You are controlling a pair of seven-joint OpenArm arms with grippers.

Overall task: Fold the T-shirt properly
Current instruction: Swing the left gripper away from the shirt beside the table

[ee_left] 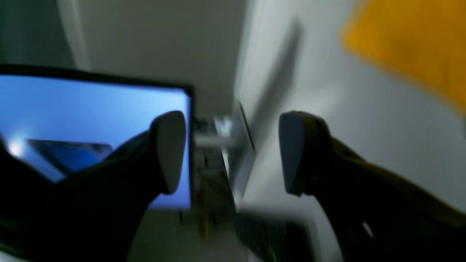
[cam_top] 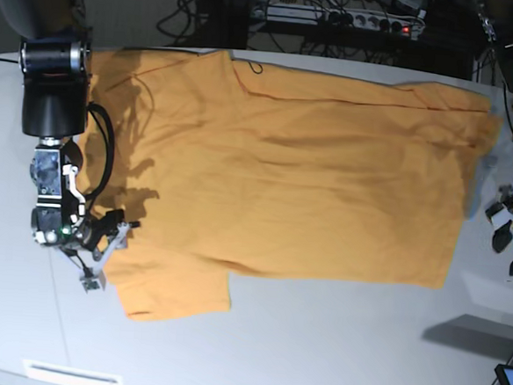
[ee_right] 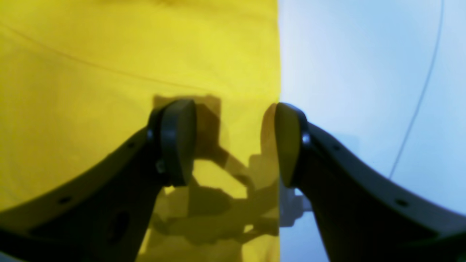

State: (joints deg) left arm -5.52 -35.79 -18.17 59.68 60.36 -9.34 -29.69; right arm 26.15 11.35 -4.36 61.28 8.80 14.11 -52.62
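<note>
The orange-yellow T-shirt (cam_top: 285,168) lies spread flat on the white table (cam_top: 317,338), with one sleeve (cam_top: 166,287) pointing toward the front edge. My right gripper (cam_top: 109,254) hangs open over that sleeve's left edge. In the right wrist view the T-shirt (ee_right: 109,72) fills the left half, its straight edge runs between the fingers, and the right gripper (ee_right: 235,142) holds nothing. My left gripper (cam_top: 512,246) is beyond the shirt's right edge, off the cloth. The left wrist view is blurred: the left gripper (ee_left: 231,153) is open and empty, with the T-shirt (ee_left: 407,47) at upper right.
A lit blue monitor (ee_left: 91,120) stands beyond the table by the left arm, and its corner shows as a monitor (cam_top: 512,382) at the front right. Cables and a power strip (cam_top: 374,20) lie behind the table. A thin dark seam (ee_right: 418,98) crosses the bare tabletop.
</note>
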